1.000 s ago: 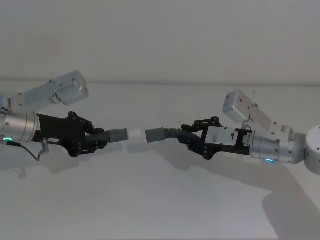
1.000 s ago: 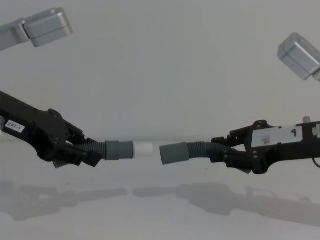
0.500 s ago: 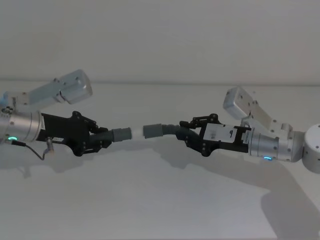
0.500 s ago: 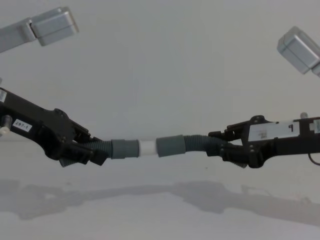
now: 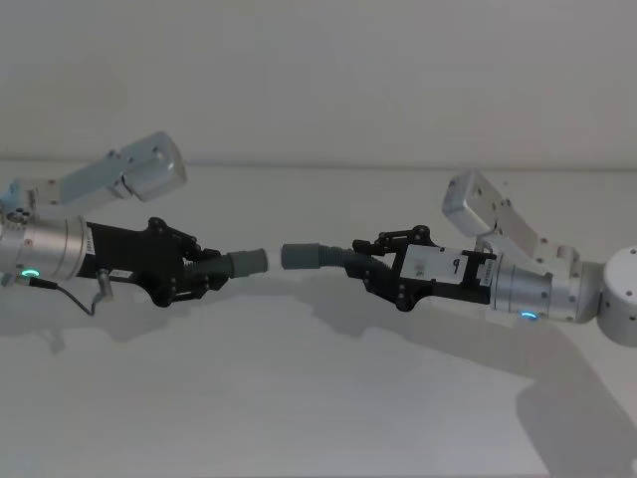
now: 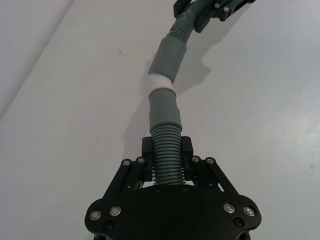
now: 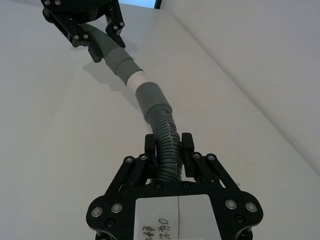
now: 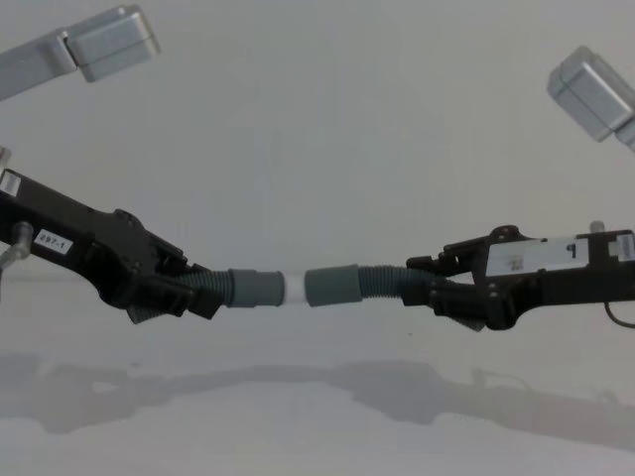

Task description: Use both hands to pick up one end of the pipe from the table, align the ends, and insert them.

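Silver-grey arms, black grippers with silver screws and white number labels.

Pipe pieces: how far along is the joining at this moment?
Done: both pieces are off the table, the left gripper shut on the left pipe piece, the right gripper shut on the right pipe piece. In hand: the white tip sits at the mouth of the wide cuff, roughly lined up. Left: pushing the tip fully in; a white band still shows.

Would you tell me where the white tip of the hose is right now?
In the chest view the white tip sits mid-frame above the table, projecting from the left gripper's hose cuff and meeting the mouth of the wider cuff held by the right gripper.
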